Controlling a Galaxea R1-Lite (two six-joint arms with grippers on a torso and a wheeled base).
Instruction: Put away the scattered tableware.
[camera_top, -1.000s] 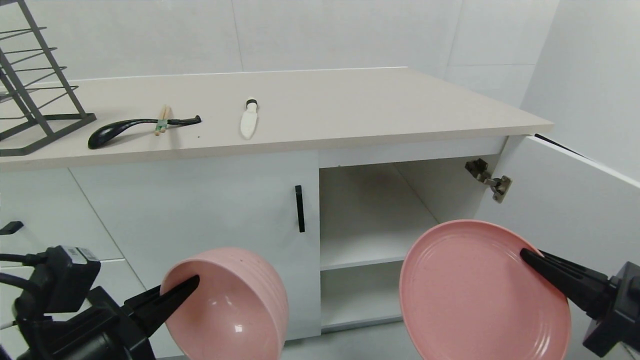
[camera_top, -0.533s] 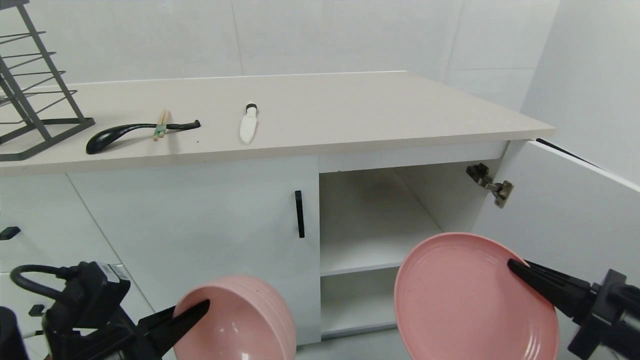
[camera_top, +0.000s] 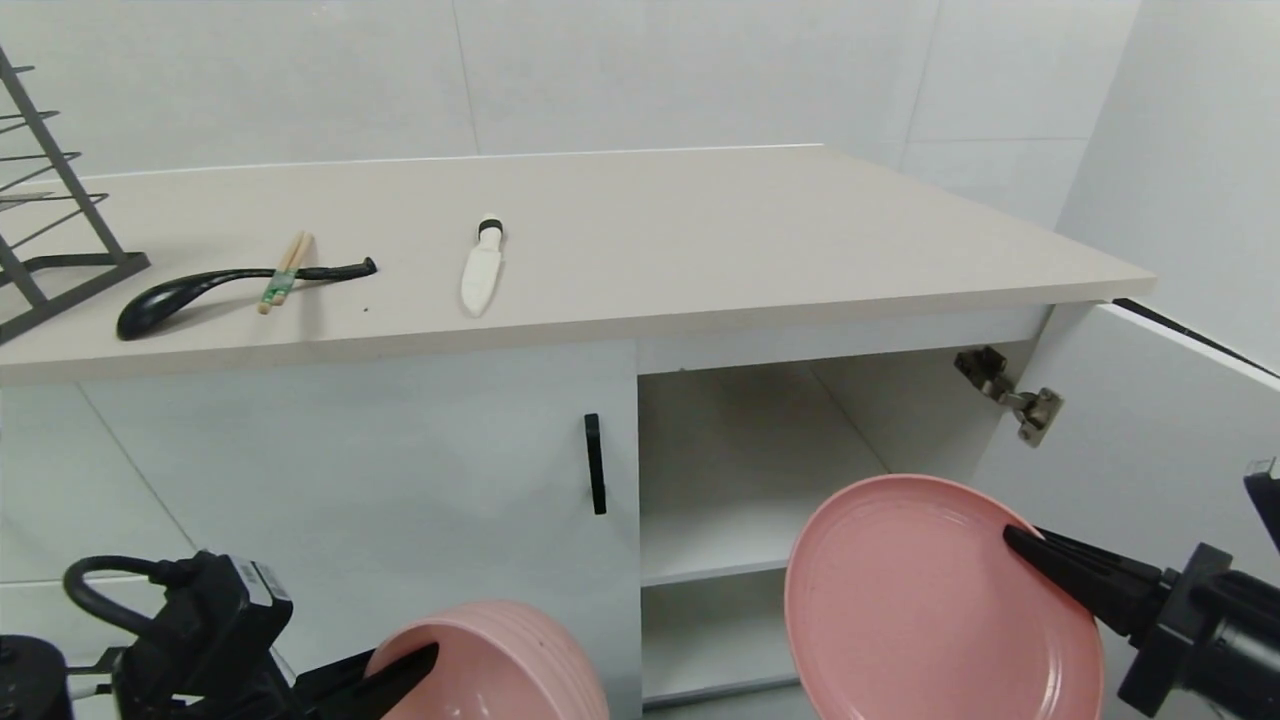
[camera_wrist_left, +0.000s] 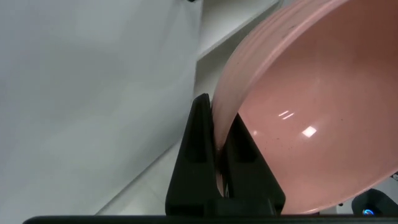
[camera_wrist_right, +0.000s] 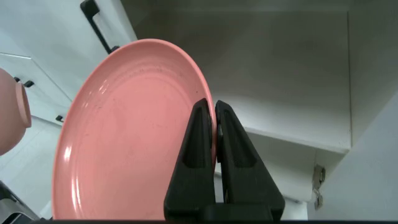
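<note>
The right gripper pinches the pink plate by its rim at lower right, before the open cabinet shelf: I'd level the plate, then slide it in flat. The left gripper clamps the pink bowl at bottom left; keep it off the closed door.

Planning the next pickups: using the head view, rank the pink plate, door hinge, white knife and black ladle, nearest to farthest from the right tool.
1. Pink plate: gripped by its rim in the right tool.
2. Door hinge: just above, on the open door.
3. White knife: on the countertop, to the left.
4. Black ladle: farther left on the countertop.
</note>
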